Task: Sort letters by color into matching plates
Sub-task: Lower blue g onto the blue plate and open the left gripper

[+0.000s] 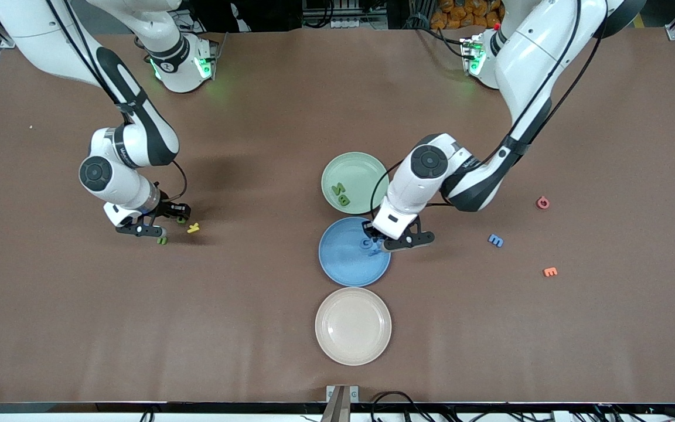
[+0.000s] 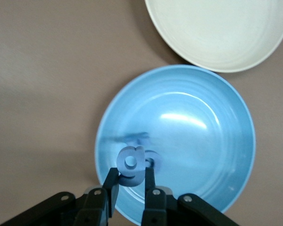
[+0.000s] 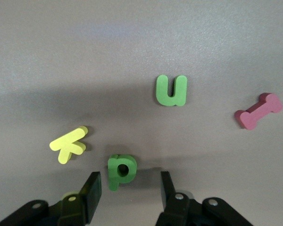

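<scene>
My left gripper point(image 2: 130, 175) is shut on a blue letter g point(image 2: 131, 162) and holds it over the blue plate point(image 2: 203, 141), near its rim. In the front view this gripper point(image 1: 375, 241) hangs over the blue plate point(image 1: 343, 266) on the side toward the pale green plate point(image 1: 358, 167), which holds two dark green letters point(image 1: 340, 194). My right gripper point(image 3: 129, 183) is open, low over the table at the right arm's end. A green letter p point(image 3: 121, 170) lies just off its fingertips, and a green letter u point(image 3: 171, 90) lies farther on. A loose blue letter point(image 1: 495, 240) lies toward the left arm's end.
A yellow K point(image 3: 69, 144) lies beside the green p, and a dark pink bone-shaped piece point(image 3: 258, 111) lies near the u. A cream plate point(image 1: 353, 326) sits nearer the front camera than the blue plate. A red letter point(image 1: 542, 203) and an orange letter point(image 1: 550, 271) lie near the loose blue one.
</scene>
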Tool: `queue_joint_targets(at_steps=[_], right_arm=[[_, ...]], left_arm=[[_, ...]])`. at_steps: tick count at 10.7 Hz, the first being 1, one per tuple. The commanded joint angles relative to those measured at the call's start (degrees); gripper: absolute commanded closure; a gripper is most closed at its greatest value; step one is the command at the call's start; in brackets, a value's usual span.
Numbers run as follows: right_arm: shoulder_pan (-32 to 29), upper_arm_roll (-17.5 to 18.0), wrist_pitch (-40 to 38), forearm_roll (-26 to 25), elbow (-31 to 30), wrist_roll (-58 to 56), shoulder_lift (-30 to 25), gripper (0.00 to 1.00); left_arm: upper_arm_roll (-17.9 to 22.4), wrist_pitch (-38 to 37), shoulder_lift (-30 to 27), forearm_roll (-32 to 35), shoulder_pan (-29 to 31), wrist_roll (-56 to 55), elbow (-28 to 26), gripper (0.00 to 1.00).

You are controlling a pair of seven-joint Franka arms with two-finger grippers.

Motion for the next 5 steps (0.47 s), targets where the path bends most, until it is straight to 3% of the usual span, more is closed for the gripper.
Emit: queue_joint_targets(at_steps=[1, 3, 5], right_arm=[[-0.1, 0.2, 0.9, -0.5, 0.1, -0.5, 0.6, 0.42], [-0.2, 0.2, 1.1, -0.5, 0.1, -0.5, 1.0, 0.43], [-0.2, 0.2, 1.4, -0.5, 0.1, -0.5, 1.1, 0.45]], left_arm=[[2.1, -1.0, 1.7, 0.8, -3.0, -2.8, 3.4, 0.98], [3.0, -1.0, 1.7, 1.4, -3.6, -2.6, 3.6, 0.01], [3.5, -1.0, 1.4, 1.5, -3.2, -2.2, 3.6, 0.0]])
